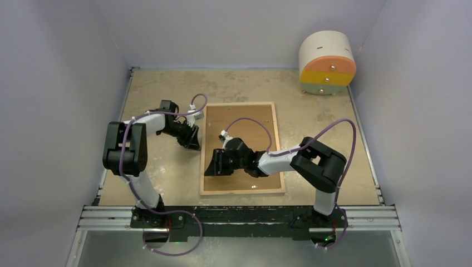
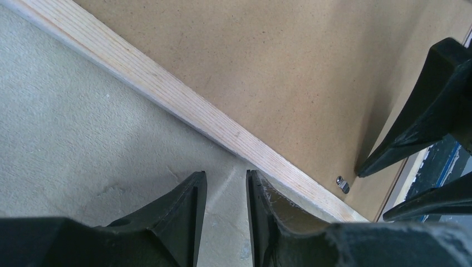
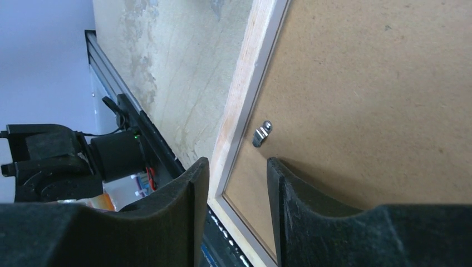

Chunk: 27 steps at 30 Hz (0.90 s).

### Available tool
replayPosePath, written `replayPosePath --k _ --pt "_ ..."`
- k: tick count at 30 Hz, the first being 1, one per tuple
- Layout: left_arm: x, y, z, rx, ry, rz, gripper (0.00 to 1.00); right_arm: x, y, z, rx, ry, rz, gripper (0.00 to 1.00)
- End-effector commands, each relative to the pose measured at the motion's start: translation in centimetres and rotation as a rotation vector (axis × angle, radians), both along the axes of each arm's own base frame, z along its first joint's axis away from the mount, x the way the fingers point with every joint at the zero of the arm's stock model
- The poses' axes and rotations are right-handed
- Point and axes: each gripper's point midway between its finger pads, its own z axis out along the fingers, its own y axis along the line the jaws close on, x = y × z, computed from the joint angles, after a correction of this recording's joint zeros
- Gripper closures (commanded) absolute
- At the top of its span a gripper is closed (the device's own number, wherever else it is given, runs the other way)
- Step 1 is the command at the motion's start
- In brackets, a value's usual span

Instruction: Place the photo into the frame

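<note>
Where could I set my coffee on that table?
Bare table right of the frame, in front of the round drawer unit; and the far left corner. Crowded at the frame's left edge, by the left gripper and right gripper.

Top view: you have even, diffuse overhead light, moderately bright, no glare. The arms throw only short, soft shadows on the flat brown hardboard sheet (image 1: 245,117) and the mottled beige tabletop (image 1: 161,89).

Left wrist view: focus is crisp on the pale wood rim of the picture frame (image 2: 167,94). The black tapered left fingers (image 2: 189,222) look soft near the lens.

Right wrist view: a dark soft shadow edges the black right fingers (image 3: 289,211), and the small silver metal clip (image 3: 261,133) glints.
</note>
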Motion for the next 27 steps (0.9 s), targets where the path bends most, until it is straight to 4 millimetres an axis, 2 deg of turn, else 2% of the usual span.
replayPosePath --k 1,16,27 --pt "-0.4 0.2 -0.6 0.009 -0.005 -0.015 0.65 -0.1 1.6 1.1 0.052 0.004 0.018 0.56" --pt "-0.7 0.3 -0.6 0.018 -0.017 -0.026 0.66 0.8 1.8 0.0 0.031 -0.01 -0.032 0.62" --pt "-0.9 0.3 -0.6 0.017 -0.016 -0.034 0.67 1.3 2.1 -0.1 0.032 -0.022 -0.046 0.67"
